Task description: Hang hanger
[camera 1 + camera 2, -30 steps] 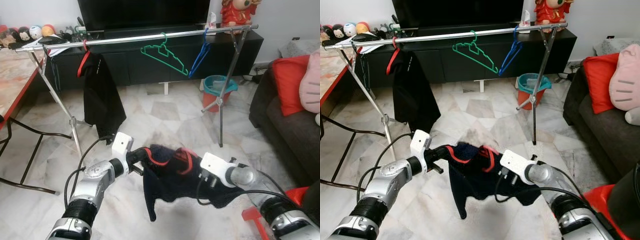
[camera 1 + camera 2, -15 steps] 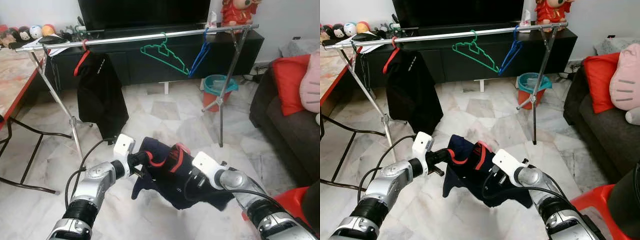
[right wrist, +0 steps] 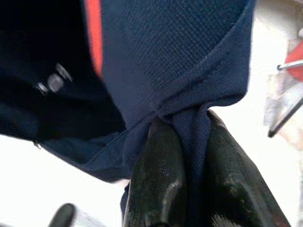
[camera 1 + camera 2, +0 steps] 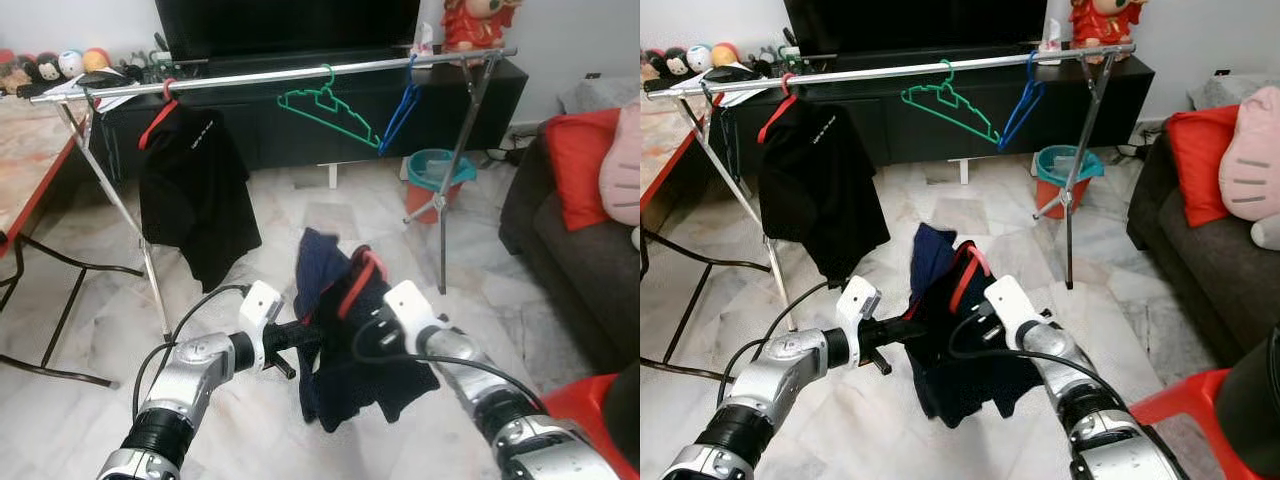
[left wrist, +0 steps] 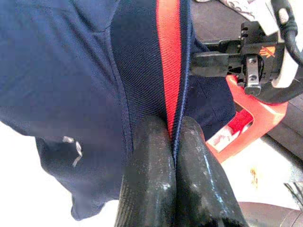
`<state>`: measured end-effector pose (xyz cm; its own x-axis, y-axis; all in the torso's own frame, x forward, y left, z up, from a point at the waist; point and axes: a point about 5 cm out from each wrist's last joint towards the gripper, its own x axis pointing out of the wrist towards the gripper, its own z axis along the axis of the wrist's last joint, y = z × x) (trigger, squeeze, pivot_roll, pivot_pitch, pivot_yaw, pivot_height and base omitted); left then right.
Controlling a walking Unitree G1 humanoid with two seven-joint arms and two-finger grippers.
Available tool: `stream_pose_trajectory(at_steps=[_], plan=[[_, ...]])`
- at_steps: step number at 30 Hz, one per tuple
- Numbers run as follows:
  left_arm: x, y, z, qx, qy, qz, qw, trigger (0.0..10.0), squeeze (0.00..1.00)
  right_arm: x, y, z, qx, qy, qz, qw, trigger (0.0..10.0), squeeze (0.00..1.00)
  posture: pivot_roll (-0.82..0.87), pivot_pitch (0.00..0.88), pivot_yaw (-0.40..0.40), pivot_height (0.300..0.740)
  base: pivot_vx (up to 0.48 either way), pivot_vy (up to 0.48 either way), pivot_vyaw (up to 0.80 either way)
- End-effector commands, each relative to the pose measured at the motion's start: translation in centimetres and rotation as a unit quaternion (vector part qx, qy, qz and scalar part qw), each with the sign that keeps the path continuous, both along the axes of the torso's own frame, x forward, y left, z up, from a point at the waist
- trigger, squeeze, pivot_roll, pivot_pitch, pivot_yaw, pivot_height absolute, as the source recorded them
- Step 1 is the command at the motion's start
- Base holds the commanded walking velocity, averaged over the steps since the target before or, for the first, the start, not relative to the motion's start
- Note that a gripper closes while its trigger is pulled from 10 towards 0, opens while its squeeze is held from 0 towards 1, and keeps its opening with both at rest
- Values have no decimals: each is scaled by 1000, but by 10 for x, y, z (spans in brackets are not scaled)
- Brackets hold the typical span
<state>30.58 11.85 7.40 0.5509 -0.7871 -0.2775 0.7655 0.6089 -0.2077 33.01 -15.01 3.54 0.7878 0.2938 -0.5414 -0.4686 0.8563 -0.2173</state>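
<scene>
Both arms keep about the same height now, left tool (image 5: 173,135) and right tool (image 3: 189,124) clamped on navy shirt (image 4: 345,360) near rail (image 4: 270,75).

- Floor (image 4: 330,215) is pale marble-look tile, glossy, with daylight bouncing off it.
- Long black TV cabinet (image 4: 300,120) runs along the back wall, with a big dark TV (image 4: 290,25) on top.
- Row of small round toys (image 4: 50,65) sits at the cabinet's left end, a red figurine (image 4: 475,22) at its right end.
- Teal bucket (image 4: 438,170) is on the floor by the cabinet's right end.
- Dark sofa (image 4: 580,250) with a red cushion (image 4: 580,165) is right of the cabinet; a red-edged table (image 4: 30,160) is to its left.
</scene>
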Motion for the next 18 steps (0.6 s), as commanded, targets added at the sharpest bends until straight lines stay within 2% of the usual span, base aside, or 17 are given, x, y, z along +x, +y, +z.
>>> stream_pose_trajectory(at_steps=[1, 2, 3, 4, 5, 13, 15, 18], plan=[[-5, 0, -4, 14, 6, -15, 1000, 10000, 0, 8, -1, 10, 20, -21, -18, 999, 0, 0, 54, 0, 47, 740, 0, 0, 0], [-5, 0, -5, 16, 7, -14, 1000, 10000, 647, 8, 0, 10, 21, -22, -16, 999, 0, 0, 54, 0, 49, 740, 0, 0, 0], [-4, 0, -5, 17, 8, -13, 1000, 10000, 647, 8, 1, 11, 22, -22, -14, 999, 0, 0, 54, 0, 49, 740, 0, 0, 0], [-4, 0, -6, 23, 7, -14, 1000, 10000, 957, 9, 2, 12, 24, -26, -11, 999, 0, 0, 52, 0, 47, 740, 0, 0, 0], [-4, 0, -6, 26, 7, -12, 1000, 10000, 1000, 9, 2, 13, 26, -29, -11, 999, 0, 0, 52, 0, 48, 740, 0, 0, 0], [-8, 1, -11, 36, 14, -18, 999, 10000, 1000, 11, -1, 18, 39, -44, -1, 998, 0, 0, 48, 0, 46, 740, 0, 0, 0], [-7, 4, -11, 40, 12, -10, 999, 10000, 1000, 11, -1, 21, 51, -52, 14, 997, 0, 0, 49, 0, 46, 740, 0, 0, 0], [-2, 12, -4, 41, -10, 15, 999, 10000, 1000, 8, -1, 23, 47, -55, 75, 995, 0, 0, 53, 0, 45, 740, 0, 0, 0]])
